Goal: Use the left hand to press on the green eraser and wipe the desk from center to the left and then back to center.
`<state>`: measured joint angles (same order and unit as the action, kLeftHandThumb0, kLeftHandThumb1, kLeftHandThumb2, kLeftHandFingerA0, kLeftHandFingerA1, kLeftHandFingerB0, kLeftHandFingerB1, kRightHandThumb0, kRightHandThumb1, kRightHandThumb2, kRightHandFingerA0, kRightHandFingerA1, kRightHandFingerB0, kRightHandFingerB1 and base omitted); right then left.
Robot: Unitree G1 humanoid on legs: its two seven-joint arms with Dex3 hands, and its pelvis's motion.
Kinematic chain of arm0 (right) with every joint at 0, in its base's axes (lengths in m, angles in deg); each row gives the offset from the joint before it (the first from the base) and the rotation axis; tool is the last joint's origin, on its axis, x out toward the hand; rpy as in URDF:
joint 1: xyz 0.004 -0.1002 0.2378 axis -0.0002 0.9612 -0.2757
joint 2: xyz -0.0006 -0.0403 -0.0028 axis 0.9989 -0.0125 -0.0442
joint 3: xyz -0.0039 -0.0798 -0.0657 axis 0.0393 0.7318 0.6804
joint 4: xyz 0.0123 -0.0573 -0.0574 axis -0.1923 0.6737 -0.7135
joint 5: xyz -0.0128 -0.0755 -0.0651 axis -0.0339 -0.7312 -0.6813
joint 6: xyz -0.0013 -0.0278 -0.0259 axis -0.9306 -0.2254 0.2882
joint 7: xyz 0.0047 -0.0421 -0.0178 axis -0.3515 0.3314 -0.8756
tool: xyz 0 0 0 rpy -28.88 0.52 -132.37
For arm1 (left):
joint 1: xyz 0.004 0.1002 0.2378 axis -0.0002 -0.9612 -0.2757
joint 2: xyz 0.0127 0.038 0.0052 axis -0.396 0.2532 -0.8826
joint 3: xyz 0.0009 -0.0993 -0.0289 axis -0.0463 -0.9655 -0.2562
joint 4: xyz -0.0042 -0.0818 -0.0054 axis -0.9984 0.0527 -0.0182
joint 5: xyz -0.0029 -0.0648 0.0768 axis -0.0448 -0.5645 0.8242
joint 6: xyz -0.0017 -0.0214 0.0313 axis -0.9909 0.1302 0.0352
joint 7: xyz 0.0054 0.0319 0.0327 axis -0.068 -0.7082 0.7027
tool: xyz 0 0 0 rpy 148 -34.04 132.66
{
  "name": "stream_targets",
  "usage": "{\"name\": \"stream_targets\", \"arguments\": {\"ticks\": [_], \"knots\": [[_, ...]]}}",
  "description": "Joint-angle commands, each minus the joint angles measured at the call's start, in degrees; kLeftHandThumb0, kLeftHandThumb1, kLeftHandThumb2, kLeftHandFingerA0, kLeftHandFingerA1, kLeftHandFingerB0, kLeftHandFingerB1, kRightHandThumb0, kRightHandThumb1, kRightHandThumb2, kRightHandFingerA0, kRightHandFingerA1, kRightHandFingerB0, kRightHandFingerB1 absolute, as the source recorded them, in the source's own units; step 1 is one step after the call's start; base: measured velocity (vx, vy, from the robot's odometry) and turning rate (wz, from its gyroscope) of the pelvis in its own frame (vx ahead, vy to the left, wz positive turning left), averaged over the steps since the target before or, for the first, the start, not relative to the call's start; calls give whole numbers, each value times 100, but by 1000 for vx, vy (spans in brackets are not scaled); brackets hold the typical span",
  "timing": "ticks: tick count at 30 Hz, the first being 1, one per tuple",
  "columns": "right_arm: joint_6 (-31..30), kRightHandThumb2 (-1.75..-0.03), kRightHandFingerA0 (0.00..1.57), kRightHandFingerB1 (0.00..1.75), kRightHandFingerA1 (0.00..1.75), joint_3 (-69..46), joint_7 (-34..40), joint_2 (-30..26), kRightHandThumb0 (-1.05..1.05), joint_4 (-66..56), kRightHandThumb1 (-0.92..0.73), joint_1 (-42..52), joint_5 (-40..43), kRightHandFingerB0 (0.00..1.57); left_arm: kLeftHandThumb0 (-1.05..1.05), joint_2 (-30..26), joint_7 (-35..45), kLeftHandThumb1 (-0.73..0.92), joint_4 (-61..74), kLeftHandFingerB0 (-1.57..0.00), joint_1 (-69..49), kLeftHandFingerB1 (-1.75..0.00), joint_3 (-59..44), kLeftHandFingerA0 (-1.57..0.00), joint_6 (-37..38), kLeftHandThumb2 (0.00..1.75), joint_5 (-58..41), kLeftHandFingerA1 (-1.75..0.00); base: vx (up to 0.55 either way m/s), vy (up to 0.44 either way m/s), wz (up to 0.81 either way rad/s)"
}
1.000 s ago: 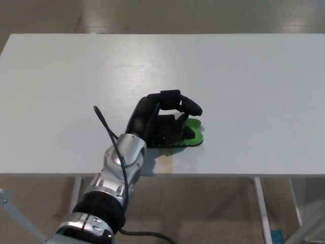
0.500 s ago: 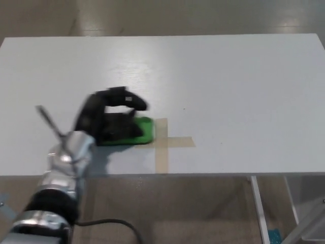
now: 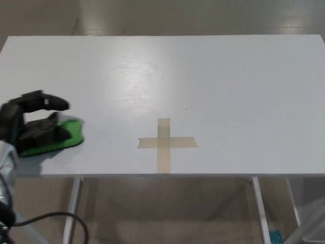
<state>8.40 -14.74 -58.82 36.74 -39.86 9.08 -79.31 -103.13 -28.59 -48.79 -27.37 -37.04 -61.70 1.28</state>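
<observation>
Swept from the tape cross [image 3: 166, 144] at centre to the surface's [image 3: 213, 76] far-left near edge, left hand [image 3: 31, 127], fingers pressed flat atop green eraser [image 3: 61, 138], should now keep even downward pressure w/ a straight rightward return to centre.

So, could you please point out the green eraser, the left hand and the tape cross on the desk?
green eraser [image 3: 72, 134], head view, on its exposed right end.
left hand [image 3: 31, 124], head view, on the middle of the hand pressing on the eraser.
tape cross [image 3: 163, 143], head view, where its two strips meet.
</observation>
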Motion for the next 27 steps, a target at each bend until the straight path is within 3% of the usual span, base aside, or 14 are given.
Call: {"name": "stream_targets", "arguments": {"ticks": [1, 2, 9, 16, 27], "knots": [[73, -63, 71, 41, 55, 11, 43, -15, -39, 126, -75, 43, -73, 61, -10, -260, 270, 81, -377, -90, -305, -97, -166, -110, -307, 70, -94, -87, 0, 0, 0], [37, -63, 72, 41, 55, -30, -2, 20, -39, 103, -75, 60, 12, 61, -15, -314, 269, 77, -421, -96, -335, -96, -183, -114, -301, 73, -82, -86, 0, 0, 0], [-37, -63, 72, 41, 55, -42, -84, 14, -38, 113, -75, 49, 49, 61, -15, -301, 178, 77, -478, -97, -338, -94, -116, -115, -278, 72, -11, -86, 0, 0, 0], [-49, -62, 72, 42, 56, -87, -83, 55, -38, 129, -74, 50, 98, 62, -8, -87, 325, 86, -243, -85, -361, -91, 126, -100, -15, 64, 97, -88, 0, 0, 0], [-40, -62, 72, 42, 57, -33, -45, 30, -37, 52, -74, 72, -12, 62, -13, 824, 1, 77, 179, -89, -175, -106, 981, -104, 151, 78, 486, -93, 0, 0, 1]]}}
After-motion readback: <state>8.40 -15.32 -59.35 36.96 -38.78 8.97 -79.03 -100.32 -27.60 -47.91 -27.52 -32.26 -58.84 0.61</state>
